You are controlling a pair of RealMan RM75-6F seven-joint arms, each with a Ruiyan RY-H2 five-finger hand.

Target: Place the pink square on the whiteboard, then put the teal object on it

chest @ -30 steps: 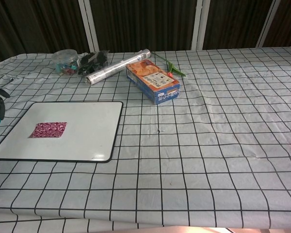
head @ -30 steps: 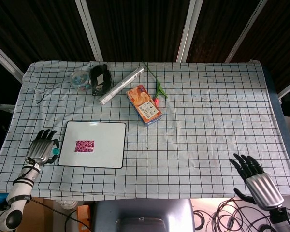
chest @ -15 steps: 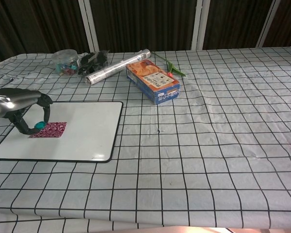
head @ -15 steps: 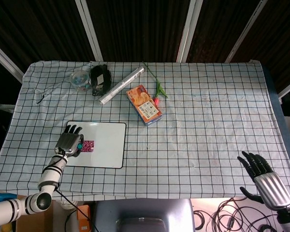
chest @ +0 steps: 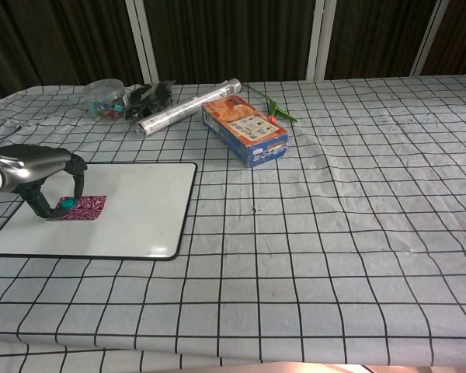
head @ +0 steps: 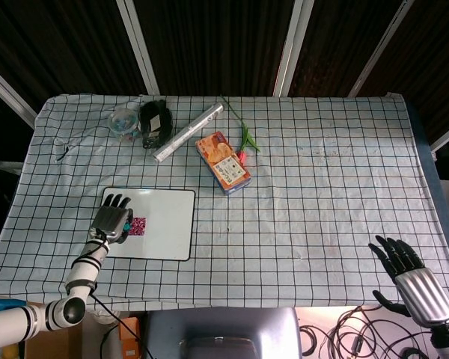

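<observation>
Now I'm pinching the teal object (chest: 66,203) in my left hand (chest: 40,172), holding it over the pink square (chest: 85,207) lying on the whiteboard (chest: 140,210); my right hand (head: 409,275) is hovering empty, fingers spread

Teal object (chest: 66,203) on pink square (chest: 85,207), on whiteboard (chest: 132,214)

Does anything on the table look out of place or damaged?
Nothing stands out. The pink square lies flat on the whiteboard, and the left robot hand holds the teal object at it. The snack box looks intact.
</observation>
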